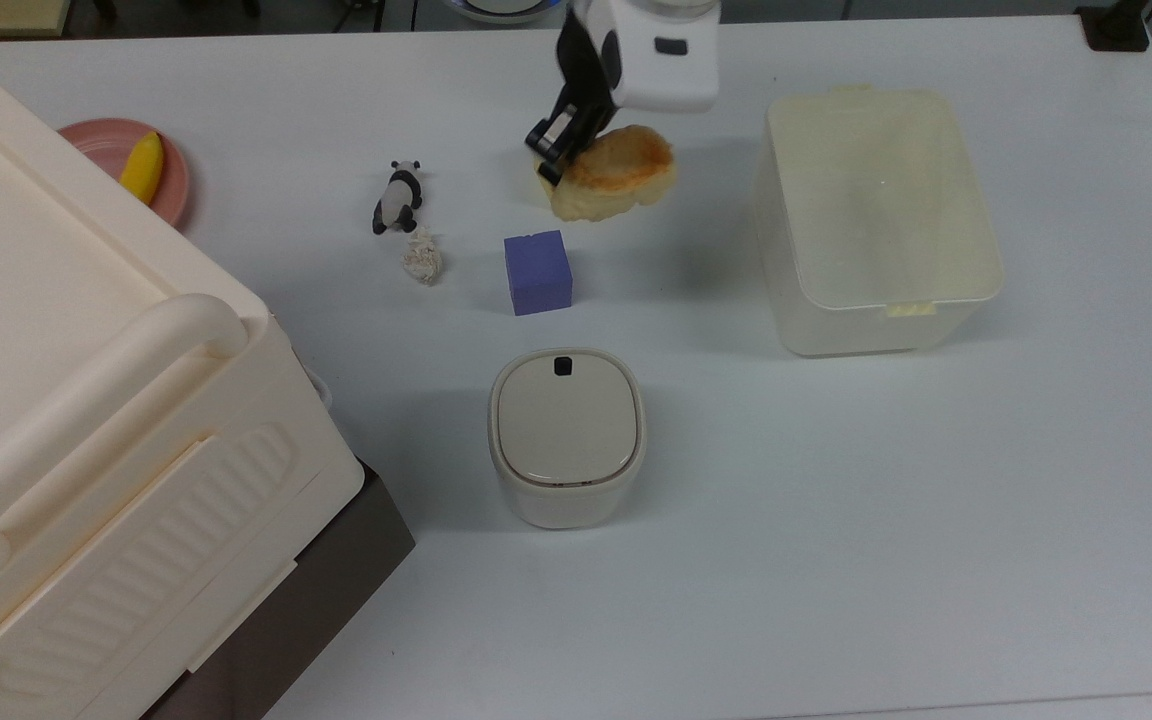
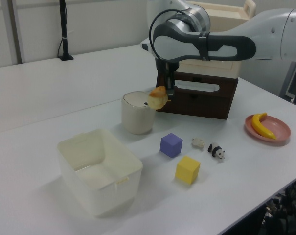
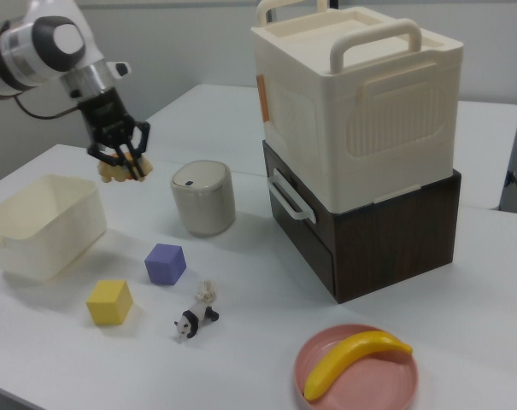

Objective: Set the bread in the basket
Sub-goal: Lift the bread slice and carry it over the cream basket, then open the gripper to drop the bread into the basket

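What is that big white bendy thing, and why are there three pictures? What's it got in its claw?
The white bendy thing is a robot arm. Its claw, called a gripper, is pinching a toy bread and holding it up in the air.

The three pictures show the same moment from three cameras: one looks straight down, two look from the sides.

On the white table sit an empty cream basket, where the bread should go, a purple cube, a yellow cube, a tiny panda, a small lidded bin, a banana on a pink plate, and a big cream case stacked on a dark box.
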{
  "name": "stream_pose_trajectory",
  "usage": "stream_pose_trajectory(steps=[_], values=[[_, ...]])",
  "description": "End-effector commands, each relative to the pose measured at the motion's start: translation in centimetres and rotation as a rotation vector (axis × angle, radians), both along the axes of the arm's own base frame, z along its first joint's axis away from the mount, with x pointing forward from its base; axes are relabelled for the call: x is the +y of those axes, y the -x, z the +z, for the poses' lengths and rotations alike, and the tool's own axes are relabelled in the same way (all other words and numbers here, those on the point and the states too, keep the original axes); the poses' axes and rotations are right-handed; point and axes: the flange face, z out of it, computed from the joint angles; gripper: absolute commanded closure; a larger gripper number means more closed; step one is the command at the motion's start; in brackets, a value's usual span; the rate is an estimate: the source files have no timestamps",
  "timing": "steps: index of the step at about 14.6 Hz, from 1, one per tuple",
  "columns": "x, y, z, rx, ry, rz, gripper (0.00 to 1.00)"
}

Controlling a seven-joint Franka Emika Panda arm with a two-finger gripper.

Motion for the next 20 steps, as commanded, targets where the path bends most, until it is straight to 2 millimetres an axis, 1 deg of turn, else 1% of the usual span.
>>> stream_pose_trajectory(steps=[1, 2, 5, 6, 8, 9, 11, 14, 15, 16, 19, 20], values=[[5.0, 2.2, -0.2, -0.041, -0.043, -0.244, 1.00], [6.3, 2.6, -0.3, -0.047, -0.060, -0.293, 1.00], [11.3, 4.3, -0.7, -0.097, -0.093, -0.455, 1.00], [13.1, 4.9, -0.9, -0.107, -0.105, -0.480, 1.00], [16.5, 6.4, -1.8, -0.094, -0.124, -0.475, 1.00], [18.0, 7.4, -2.8, -0.063, -0.129, -0.463, 1.00], [20.0, 8.7, -4.3, -0.030, -0.118, -0.430, 1.00], [21.6, 9.4, -5.7, -0.010, -0.109, -0.402, 1.00], [21.9, 9.4, -6.0, -0.007, -0.108, -0.396, 1.00], [22.0, 9.4, -6.4, 0.000, -0.105, -0.395, 1.00], [22.1, 8.9, -6.5, -0.019, -0.129, -0.393, 1.00], [22.1, 8.8, -6.6, -0.019, -0.131, -0.392, 0.98]])
